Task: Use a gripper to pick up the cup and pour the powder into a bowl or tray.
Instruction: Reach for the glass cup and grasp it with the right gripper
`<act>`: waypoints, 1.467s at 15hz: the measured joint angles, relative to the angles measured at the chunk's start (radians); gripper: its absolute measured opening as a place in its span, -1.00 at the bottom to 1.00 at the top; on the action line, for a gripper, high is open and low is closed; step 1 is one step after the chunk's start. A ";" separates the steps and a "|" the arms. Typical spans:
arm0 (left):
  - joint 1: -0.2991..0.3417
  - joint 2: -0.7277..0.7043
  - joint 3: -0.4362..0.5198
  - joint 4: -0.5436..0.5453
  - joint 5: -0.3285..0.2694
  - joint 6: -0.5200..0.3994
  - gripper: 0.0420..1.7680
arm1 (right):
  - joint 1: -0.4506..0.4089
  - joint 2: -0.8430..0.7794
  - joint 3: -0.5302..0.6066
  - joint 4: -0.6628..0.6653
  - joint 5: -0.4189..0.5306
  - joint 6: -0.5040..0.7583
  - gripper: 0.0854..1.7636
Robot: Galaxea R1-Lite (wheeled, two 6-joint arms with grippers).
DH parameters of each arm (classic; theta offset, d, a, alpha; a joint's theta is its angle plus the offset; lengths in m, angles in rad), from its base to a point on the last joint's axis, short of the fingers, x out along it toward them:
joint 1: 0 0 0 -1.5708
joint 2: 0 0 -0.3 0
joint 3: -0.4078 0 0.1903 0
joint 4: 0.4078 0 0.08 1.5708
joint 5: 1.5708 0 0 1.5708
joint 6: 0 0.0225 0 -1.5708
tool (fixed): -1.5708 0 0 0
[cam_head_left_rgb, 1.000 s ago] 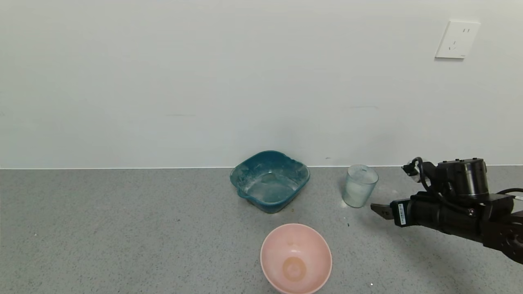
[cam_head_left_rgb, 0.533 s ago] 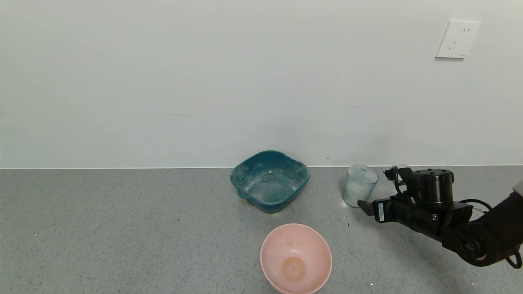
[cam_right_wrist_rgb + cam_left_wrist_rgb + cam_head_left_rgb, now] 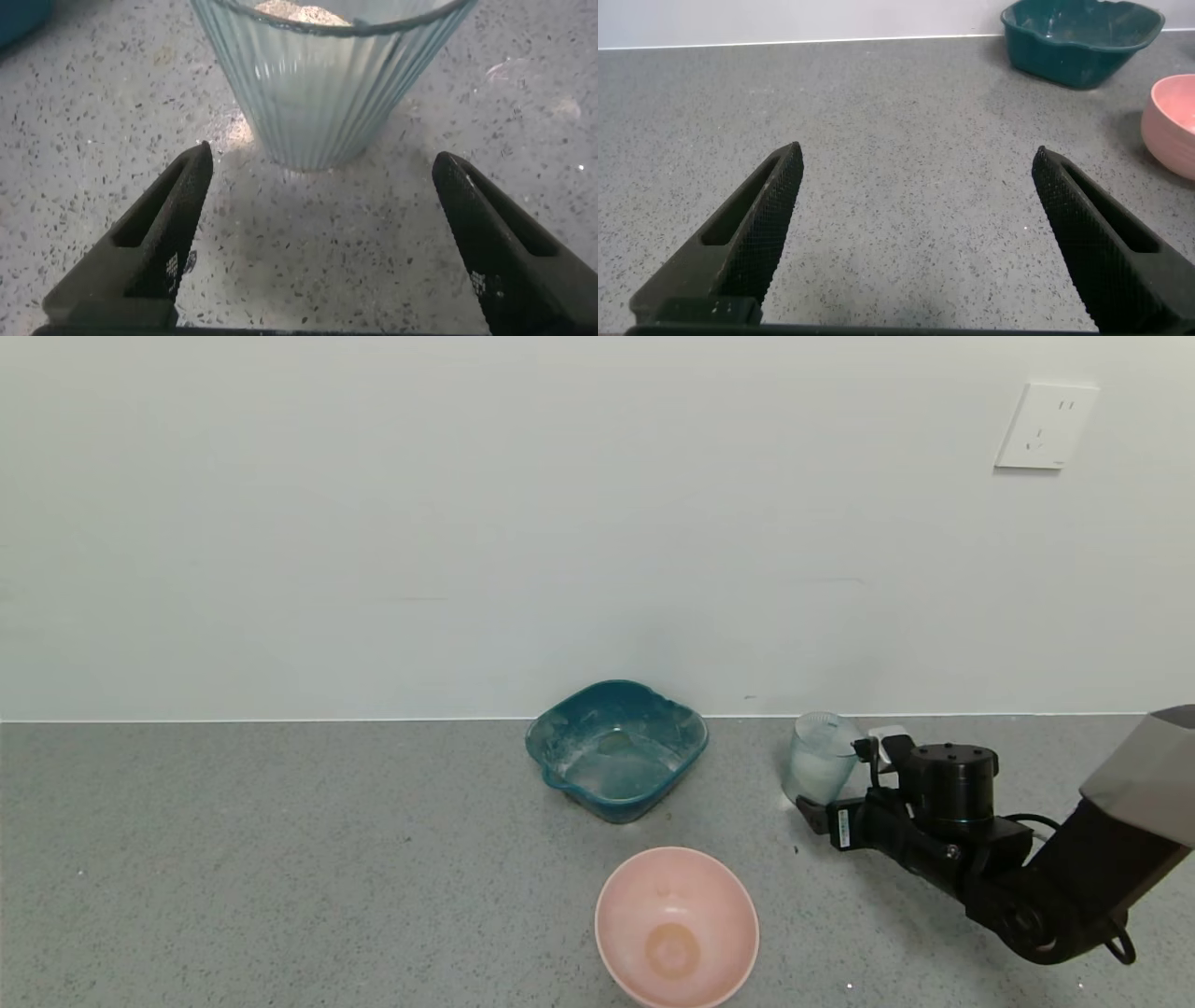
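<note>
The clear ribbed cup [image 3: 822, 760] stands upright on the grey counter at the right, with white powder [image 3: 816, 775] in its lower part. In the right wrist view the cup [image 3: 322, 84] fills the middle, with powder [image 3: 301, 12] showing inside. My right gripper [image 3: 825, 793] is open, low on the counter, just short of the cup, its jaws spread wider than the cup base [image 3: 322, 163]. The dark teal basin [image 3: 616, 748], dusted white, sits left of the cup near the wall. My left gripper [image 3: 917, 159] is open and empty over bare counter.
A round pink bowl [image 3: 677, 927] sits near the counter's front edge, in front of the basin; it also shows in the left wrist view [image 3: 1172, 126], as does the basin [image 3: 1081, 39]. A white wall with a socket [image 3: 1044, 426] backs the counter.
My right arm has moved left and lower, bringing the open gripper from well right of the cup up to its base. The cup, basin and bowl have not moved.
</note>
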 joint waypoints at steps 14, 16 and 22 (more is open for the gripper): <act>0.000 0.000 0.000 0.000 0.000 0.000 1.00 | 0.014 0.132 -0.063 -0.223 -0.044 0.000 0.94; 0.000 0.000 0.000 0.000 0.000 0.000 1.00 | 0.009 0.149 -0.076 -0.245 -0.044 0.000 0.94; 0.000 0.000 0.000 0.000 0.000 0.000 1.00 | 0.009 0.190 -0.091 -0.307 -0.044 0.000 0.94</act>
